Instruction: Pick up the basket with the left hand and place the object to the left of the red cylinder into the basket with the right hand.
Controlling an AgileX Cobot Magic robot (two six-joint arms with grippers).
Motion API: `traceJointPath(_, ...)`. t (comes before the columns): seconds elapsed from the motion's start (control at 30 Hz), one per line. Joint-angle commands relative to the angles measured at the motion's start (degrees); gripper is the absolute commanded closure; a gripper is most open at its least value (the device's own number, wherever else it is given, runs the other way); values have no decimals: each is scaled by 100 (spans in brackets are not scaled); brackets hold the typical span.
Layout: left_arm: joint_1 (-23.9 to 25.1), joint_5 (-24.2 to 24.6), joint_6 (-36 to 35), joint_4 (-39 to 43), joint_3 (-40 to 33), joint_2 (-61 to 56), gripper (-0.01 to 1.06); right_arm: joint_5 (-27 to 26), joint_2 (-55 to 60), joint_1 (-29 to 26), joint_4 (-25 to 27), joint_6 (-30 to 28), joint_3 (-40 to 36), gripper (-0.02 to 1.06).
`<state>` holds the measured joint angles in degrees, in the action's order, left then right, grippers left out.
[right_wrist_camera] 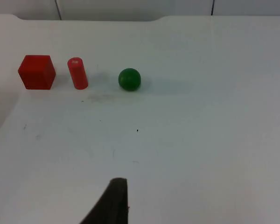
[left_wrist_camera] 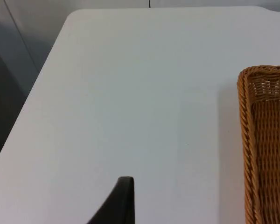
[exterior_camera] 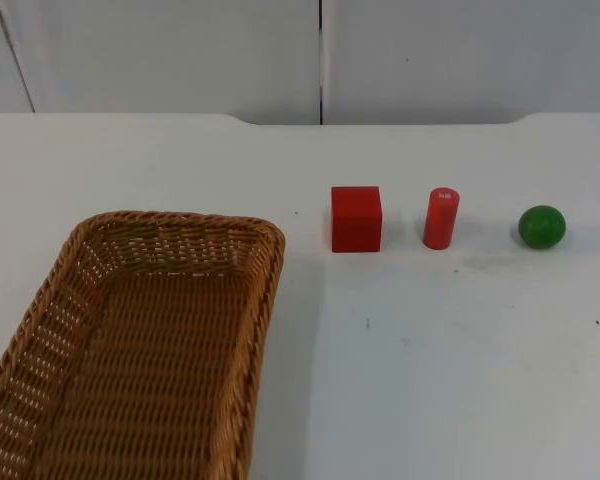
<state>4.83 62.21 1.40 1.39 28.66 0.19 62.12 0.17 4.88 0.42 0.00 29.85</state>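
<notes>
A brown wicker basket [exterior_camera: 270, 262] stands empty at the table's front left; its rim [left_wrist_camera: 245, 121] also appears in the left wrist view. A red cube [exterior_camera: 356, 218] sits directly left of the upright red cylinder [exterior_camera: 441, 217], and a green ball [exterior_camera: 542, 227] lies to the cylinder's right. The right wrist view shows the same row: cube [right_wrist_camera: 37, 72], cylinder [right_wrist_camera: 77, 73], ball [right_wrist_camera: 129, 79]. My left gripper [left_wrist_camera: 122, 203] hovers over bare table beside the basket, apart from it. My right gripper [right_wrist_camera: 113, 203] hangs over the table well short of the row, holding nothing that I can see.
The white table [exterior_camera: 460, 360] ends at a grey partition wall [exterior_camera: 180, 50] behind the objects. Its left edge and rounded far corner [left_wrist_camera: 67, 18] are close to the left gripper, with a drop beyond.
</notes>
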Motion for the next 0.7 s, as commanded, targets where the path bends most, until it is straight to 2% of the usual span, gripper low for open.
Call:
traceJointPath(0.0, -83, -63, -1, 25, -35, -19, 0, -34, -17, -33, 5, -67, -38, -1)
traceJointPath(0.67, -81, -63, -16, 37, -35, -19, 0, -34, -17, -33, 5, -67, -38, -1)
